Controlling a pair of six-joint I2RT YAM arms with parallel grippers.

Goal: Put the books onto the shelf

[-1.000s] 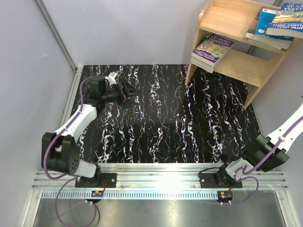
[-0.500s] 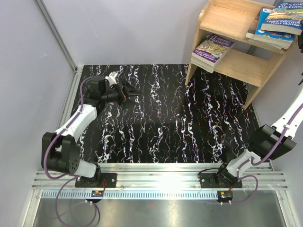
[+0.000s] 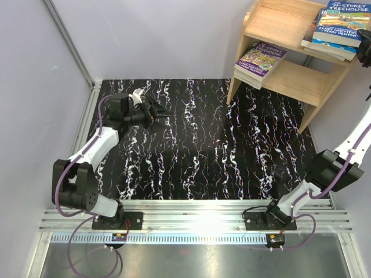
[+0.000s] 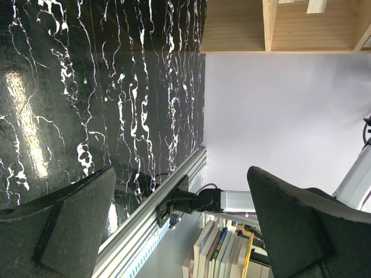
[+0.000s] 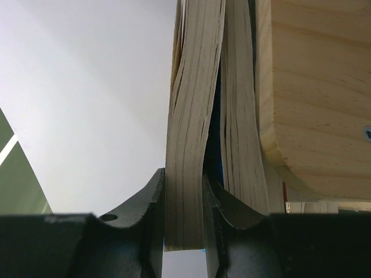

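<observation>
The right end effector (image 5: 184, 191) is clamped on a thick blue paperback (image 3: 342, 20) atop the stack (image 3: 330, 51) on the light wooden shelf (image 3: 278, 26); the left end effector (image 3: 157, 110) is spread empty over the black marbled table (image 3: 203, 150); only release seems left

We see the shelf (image 3: 293, 81) in pale bare wood, matt, its grain plain. On it, the books (image 3: 262, 58) carry glossy printed covers. The top book (image 5: 188, 116) shows matt cream paper edges between the smooth black plastic fingers of the right claw (image 5: 182, 197). Below the shelf, the counter (image 3: 203, 150) is glossy black with white veins. Farther from the shelf, a ribbed metal rail (image 3: 197, 211) shines.
</observation>
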